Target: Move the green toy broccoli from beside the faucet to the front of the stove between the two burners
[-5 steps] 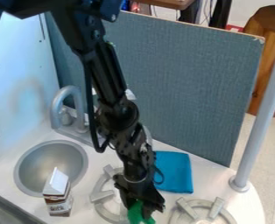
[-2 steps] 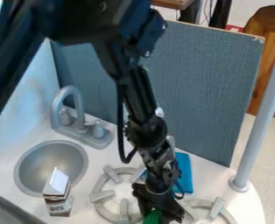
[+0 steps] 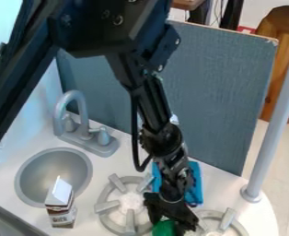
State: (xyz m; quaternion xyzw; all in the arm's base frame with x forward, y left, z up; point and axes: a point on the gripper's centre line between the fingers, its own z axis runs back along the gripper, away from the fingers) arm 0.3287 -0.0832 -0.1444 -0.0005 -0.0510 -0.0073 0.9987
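Low in the view, between the two stove burners, my gripper points down with a green object between its fingers. The object's lower part runs off the bottom edge. Behind the wrist lies a folded blue cloth, partly covered by the arm. The left burner is beside the gripper on its left, and the right burner is just to its right. A brown and white carton stands upright farther left, near the sink.
A round metal sink is at the left, with a grey faucet behind it. A blue-grey panel closes off the back. A pale pole rises from the counter's right side.
The gripper has moved to the right with the green object, from over the left burner to between the burners. The upper arm has also swung right, uncovering the faucet base.
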